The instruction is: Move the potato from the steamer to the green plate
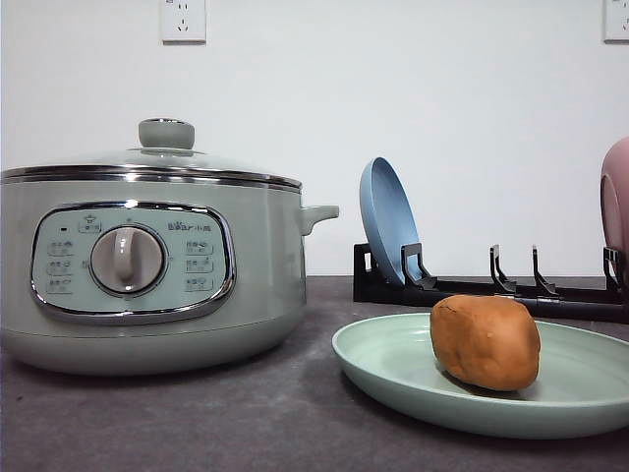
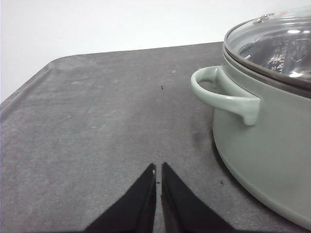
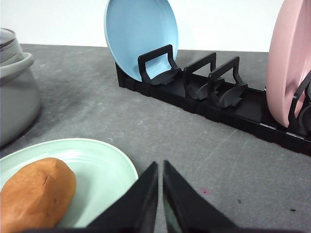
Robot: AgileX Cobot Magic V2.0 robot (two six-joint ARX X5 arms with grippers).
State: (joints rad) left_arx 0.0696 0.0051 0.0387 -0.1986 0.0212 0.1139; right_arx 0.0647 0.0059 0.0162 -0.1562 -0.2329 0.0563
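White wall [image 1: 413,88] behind, with a socket plate [image 1: 183,20] high up in your front view. Dark grey table [image 1: 197,413] runs across everything, matte and a little speckled.

Biggest item: the steamer [image 1: 147,265], pale sage green, glass lid [image 1: 157,157] seated on it, knob on top, dial [image 1: 128,260] and control panel facing you. Your left tool [image 2: 158,170] sits low over bare table just beside the steamer's wall [image 2: 262,160], with its side handle [image 2: 218,92] ahead and to one side of the tips. Left tool fingers [image 2: 146,189] are pressed together, only a hairline between them, nothing held.

Next, the black dish rack [image 3: 218,102], well ahead of your right tool [image 3: 160,167]. The blue plate [image 3: 138,34] stands on edge in the slot nearest the steamer; the pink plate [image 3: 291,63] stands at the far end of the rack. Middle slots carry no plates.

The green plate [image 1: 393,364] lies flat on the table, between the steamer and the rack's near side. Its rim [image 3: 121,162] reaches right up beside your right tool's tips. That tool is also pressed together, gripping nothing, its fingers [image 3: 184,199] over bare table.

Smallest: the potato [image 1: 486,342], orange-brown, resting on the green plate, clear of the steamer. From the right wrist it lies [image 3: 36,191] near the tool, off to the plate side, not touching the fingers.
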